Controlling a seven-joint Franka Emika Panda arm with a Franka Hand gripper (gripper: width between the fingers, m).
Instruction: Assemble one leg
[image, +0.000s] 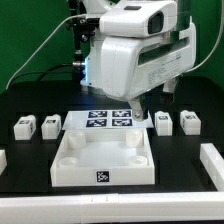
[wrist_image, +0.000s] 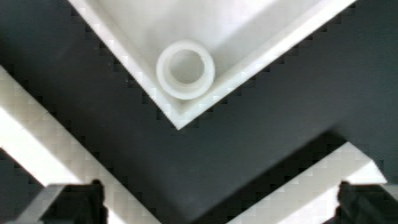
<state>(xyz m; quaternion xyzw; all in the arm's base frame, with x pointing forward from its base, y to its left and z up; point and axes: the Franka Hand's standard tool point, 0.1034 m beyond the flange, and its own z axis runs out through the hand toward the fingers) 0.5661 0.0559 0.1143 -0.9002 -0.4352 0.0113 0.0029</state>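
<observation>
Several small white legs with tags stand on the black table: two at the exterior view's left (image: 24, 126) (image: 49, 124) and two at its right (image: 163, 122) (image: 188, 121). The large white tray (image: 70, 165) lies in front, with a tag on its front wall. In the wrist view my gripper (wrist_image: 217, 212) is open and empty, its dark fingertips (wrist_image: 71, 205) wide apart. It hangs above one corner of the tray (wrist_image: 267, 40), where a round socket (wrist_image: 185, 68) shows. No leg shows in the wrist view. In the exterior view the fingers show below the arm's white body (image: 135, 60).
The marker board (image: 108, 120) lies behind the tray, under the arm. White bars lie at the table's left edge (image: 3, 160) and right edge (image: 212, 160). Cables and a green backdrop stand behind.
</observation>
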